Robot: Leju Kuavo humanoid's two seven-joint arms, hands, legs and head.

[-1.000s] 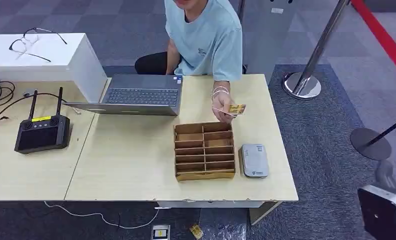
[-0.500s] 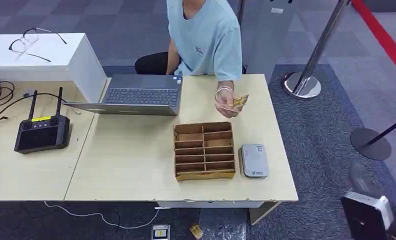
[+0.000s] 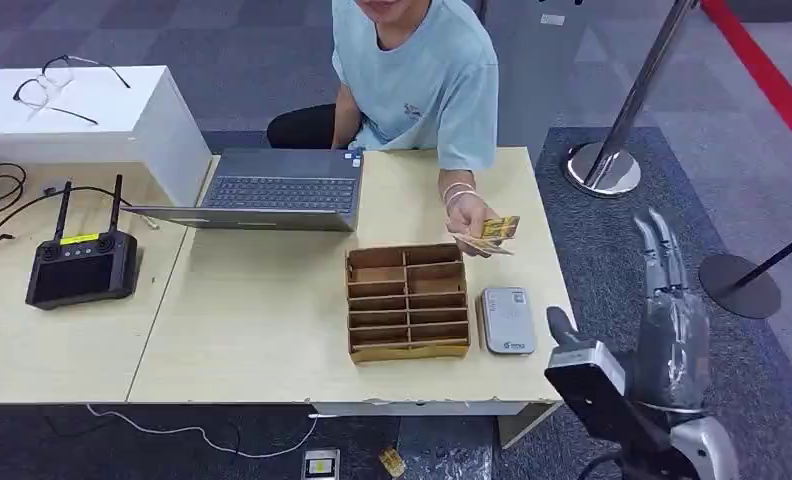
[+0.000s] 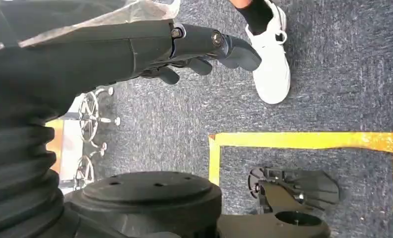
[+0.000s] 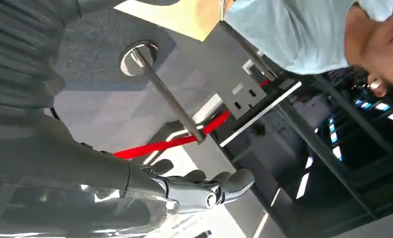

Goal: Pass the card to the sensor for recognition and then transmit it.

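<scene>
A person in a light blue shirt sits behind the table and holds a few yellow cards in one hand, out over the table's right side. The grey card sensor lies flat to the right of a cardboard divider box. My right hand is raised beyond the table's right edge, fingers straight and apart, holding nothing; the right wrist view shows the hand bare too. It is short of the cards and to their right. My left hand hangs over the carpet, holding nothing.
An open laptop sits at the back of the table, a black controller with antennas to the left, and a white box with glasses behind it. Stanchion posts with a red belt stand to the right.
My right arm has come in from the lower right corner, and the hand now stands beside the table. The person's hand with the cards has moved a little right, towards it.
</scene>
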